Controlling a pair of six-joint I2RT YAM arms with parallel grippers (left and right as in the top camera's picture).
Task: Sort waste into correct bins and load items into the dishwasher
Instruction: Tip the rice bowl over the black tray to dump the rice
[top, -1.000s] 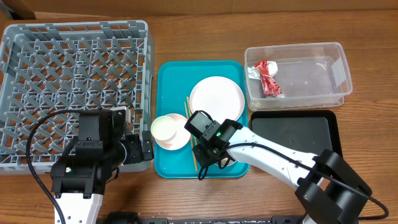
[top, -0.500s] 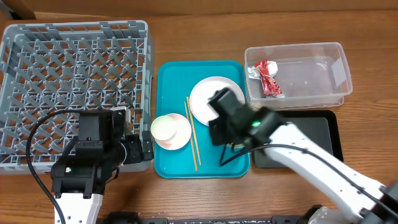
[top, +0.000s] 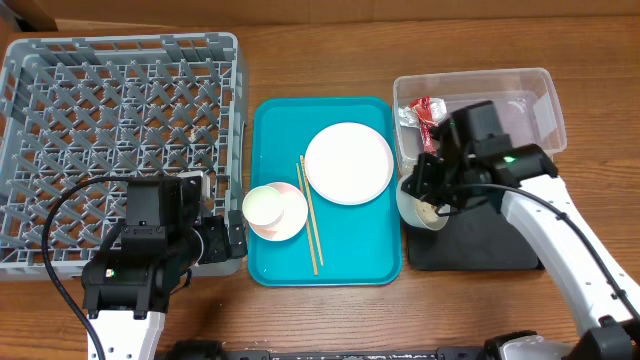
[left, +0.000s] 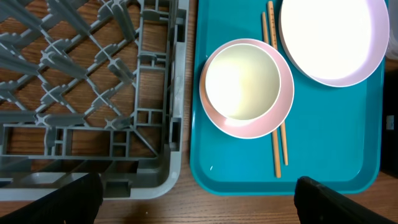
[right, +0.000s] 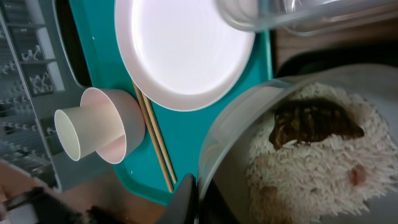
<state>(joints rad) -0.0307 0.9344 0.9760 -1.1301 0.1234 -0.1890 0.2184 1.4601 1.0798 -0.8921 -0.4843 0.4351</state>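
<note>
Having swung away from the teal tray within the past second, the right claw is now hanging over the left edge of the black tray, clamped on the rim of the bowl. The bowl is tilting, with rice and a brown scrap inside. The black tray is lying beneath it and to its right, with the clear tub holding the wrapper just beyond. The left claw is waiting with fingers apart beside the rack. The right arm is hiding part of the black tray, and whether the bowl is touching it cannot be told.
</note>
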